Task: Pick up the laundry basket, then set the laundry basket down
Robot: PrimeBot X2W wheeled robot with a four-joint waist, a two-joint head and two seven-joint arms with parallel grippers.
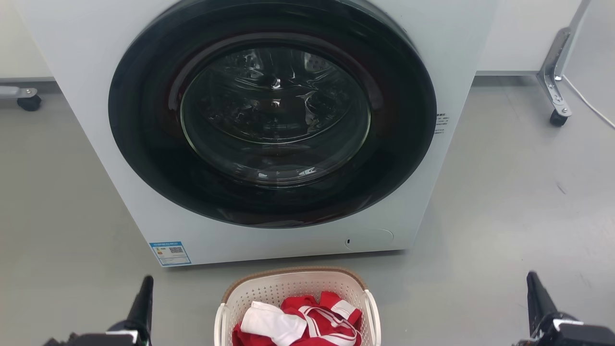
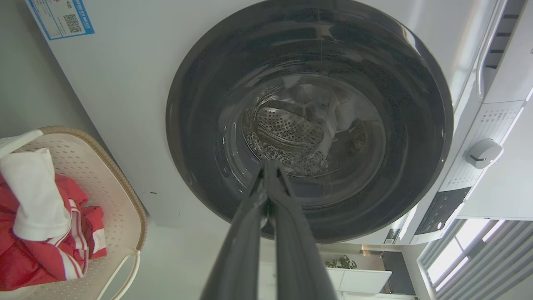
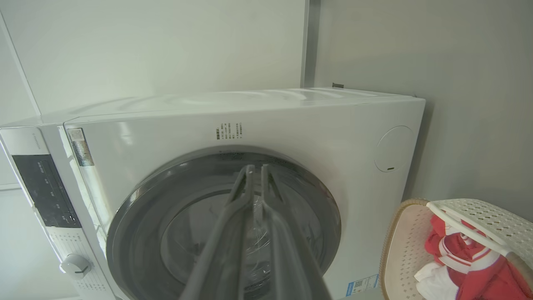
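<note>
Grey floor: laundry basket between claws

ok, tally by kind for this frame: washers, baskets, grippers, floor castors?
Washing machine: 1
Laundry basket: 1
Grippers: 2 (left gripper, right gripper)
Castors: 2 (left castor, right castor)
Total: 6

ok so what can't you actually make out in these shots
- Near end of the laundry basket: head view, cut off by the bottom edge.
- Basket floor: head view, covered by the red and white clothes.
- Print on the blue sticker of the washing machine: head view, too small to read.
- Drum contents: head view, glare on the door glass.
</note>
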